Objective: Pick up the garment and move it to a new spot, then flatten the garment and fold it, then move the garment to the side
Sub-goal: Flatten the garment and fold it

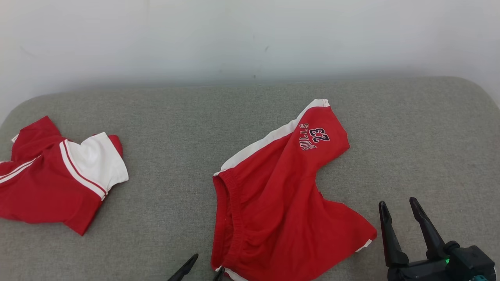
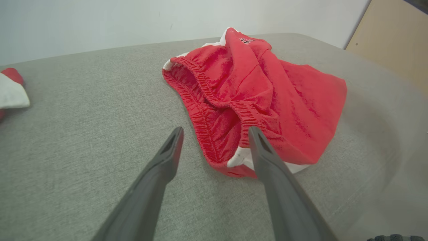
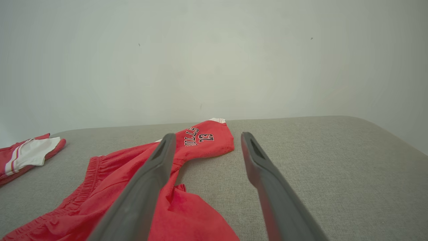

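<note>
**A:** Grey padded surface (image 1: 164,117) under a white wall (image 1: 250,35). Where are the red shorts (image 1: 273,195)?
**B:** Rumpled, lying just ahead of the left gripper (image 2: 215,130). Their elastic waistband (image 2: 214,100) is turned towards it.
**A:** And the jaws?
**B:** Both pairs stand spread apart, holding nothing. The right gripper (image 1: 397,201) hovers just beside a leg hem, with the shorts to its left.
**A:** Anything else?
**B:** A red-and-white shirt (image 1: 58,175), well apart, off to the left gripper's left.
</note>
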